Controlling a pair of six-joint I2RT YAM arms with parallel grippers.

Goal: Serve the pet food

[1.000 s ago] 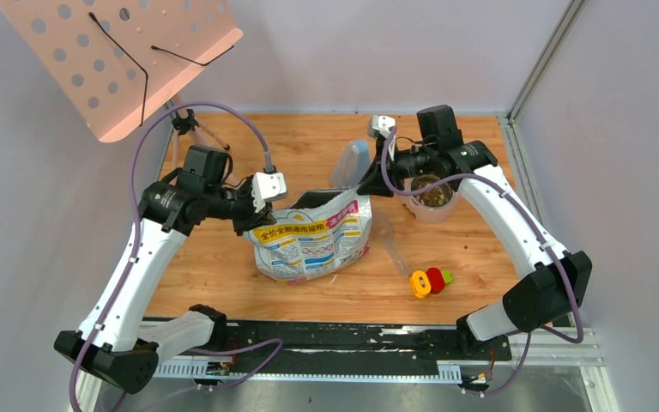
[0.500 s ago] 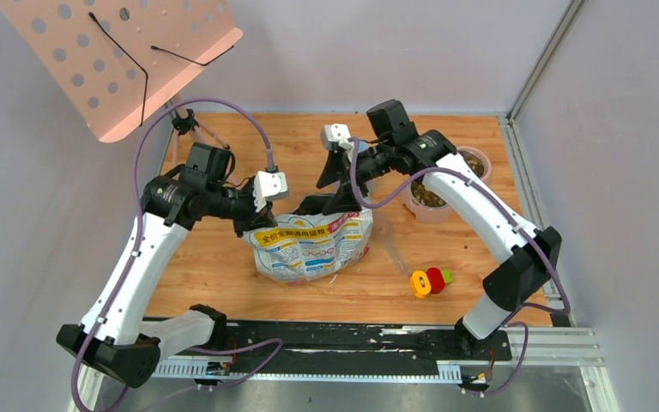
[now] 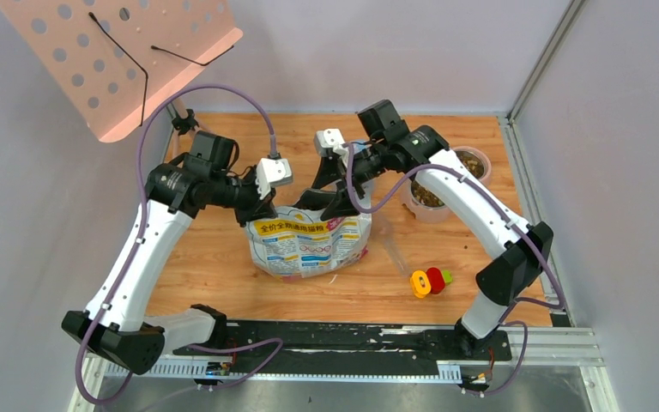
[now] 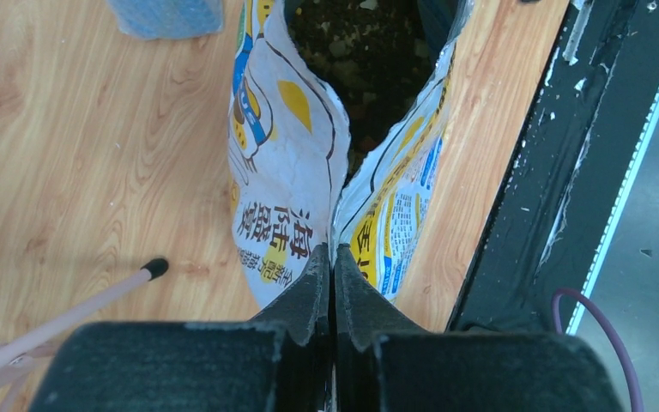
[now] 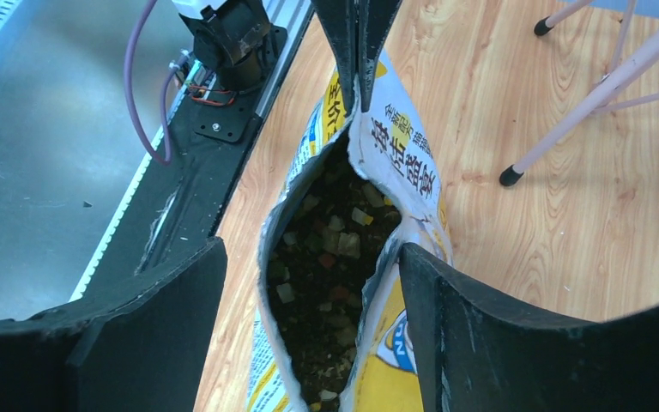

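Observation:
The pet food shows as brown kibble inside the open printed bag (image 3: pixel 309 245) at the table's middle, seen in the right wrist view (image 5: pixel 330 215) and the left wrist view (image 4: pixel 365 51). More kibble lies in the steel bowl (image 3: pixel 430 196) of the pink stand (image 3: pixel 446 210) at the right. My left gripper (image 3: pixel 260 209) is shut on the bag's top left edge (image 4: pixel 335 256) and holds the mouth up. My right gripper (image 3: pixel 335 190) is open and empty, its jaws straddling the bag's open mouth (image 5: pixel 313 251).
A second bowl (image 3: pixel 474 160) sits behind the first. A clear scoop (image 3: pixel 389 243) lies right of the bag. A pale blue container (image 3: pixel 356 160) stands behind it. A yellow-red toy (image 3: pixel 427 281) lies front right. A pink music stand (image 3: pixel 120 60) is back left, its leg (image 4: pixel 69 311) nearby.
My right arm has swung left from the bag's top right corner to above the bag's mouth, jaws open. My left gripper has kept its hold and barely moved.

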